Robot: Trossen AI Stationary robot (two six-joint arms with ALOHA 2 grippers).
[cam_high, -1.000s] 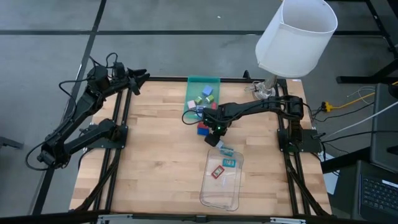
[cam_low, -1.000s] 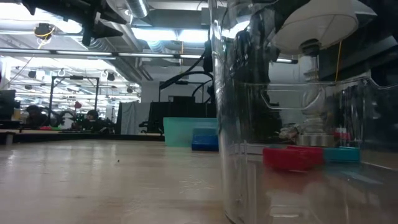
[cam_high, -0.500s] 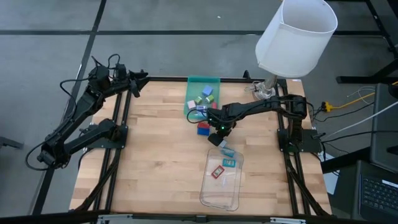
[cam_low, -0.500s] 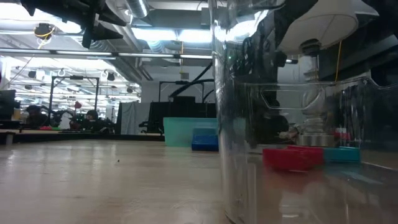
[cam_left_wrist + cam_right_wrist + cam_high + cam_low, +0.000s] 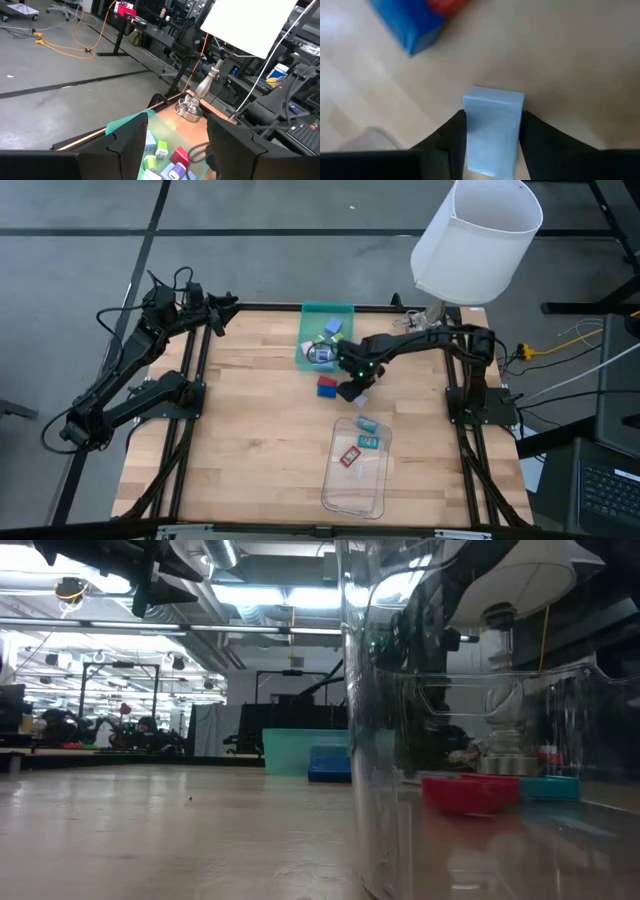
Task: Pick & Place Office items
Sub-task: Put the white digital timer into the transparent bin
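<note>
The right claw [image 5: 492, 145] pinches a pale blue block [image 5: 493, 127] between its two fingers, up above the tabletop [image 5: 250, 430], near the blue block [image 5: 327, 389] and the green tray [image 5: 318, 315]

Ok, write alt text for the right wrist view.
The right gripper is shut on a pale blue block, held between its two dark fingers above the wooden table. Beyond it, a blue piece lies on the wood with a red piece beside it.
</note>
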